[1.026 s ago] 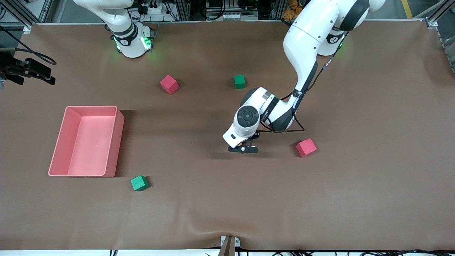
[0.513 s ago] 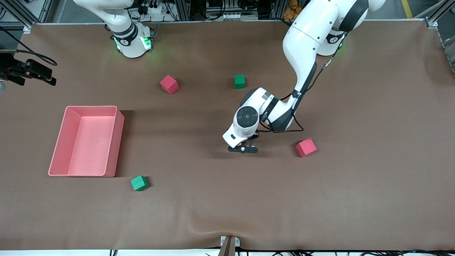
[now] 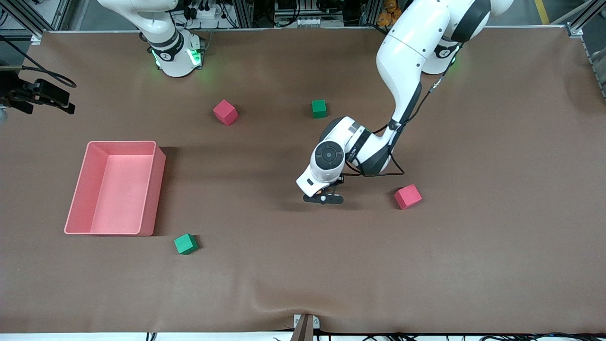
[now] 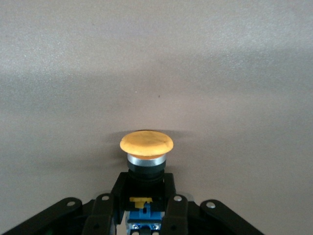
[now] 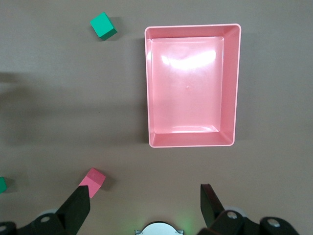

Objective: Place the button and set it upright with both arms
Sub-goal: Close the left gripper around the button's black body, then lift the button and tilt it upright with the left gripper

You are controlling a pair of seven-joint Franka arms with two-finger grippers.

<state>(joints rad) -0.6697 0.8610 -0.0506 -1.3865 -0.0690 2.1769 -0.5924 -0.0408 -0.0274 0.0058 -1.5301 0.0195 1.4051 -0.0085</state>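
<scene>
Left wrist view: you see the left gripper (image 4: 145,208) clamped on the black body of the button (image 4: 146,147); its orange cap points away from the camera, over bare brown table cover (image 4: 156,58).
Front view: you see that same left gripper (image 3: 324,197) low at mid-table, but the white wrist hides the grip and only a speck of orange shows at the button (image 3: 320,191).
Right wrist view: you see the right gripper (image 5: 146,201) with fingers spread wide and holding nothing, high over the pink tray (image 5: 234,88).
Right arm: it waits; in the front view its black hand (image 3: 33,94) shows at the edge at 9 o'clock.
Nearest things: from the left gripper, one red cube (image 3: 407,196) lies at 3 o'clock, a green cube (image 3: 319,108) at 12 o'clock and a second red cube (image 3: 225,112) at 11 o'clock.
Tray side: the pink tray (image 3: 147,189) lies at 9 o'clock from the left gripper, with a second green cube (image 3: 185,244) near its corner closest to the front camera.
Open room: you have bare cover from the button toward 6 o'clock down to the table's edge.
</scene>
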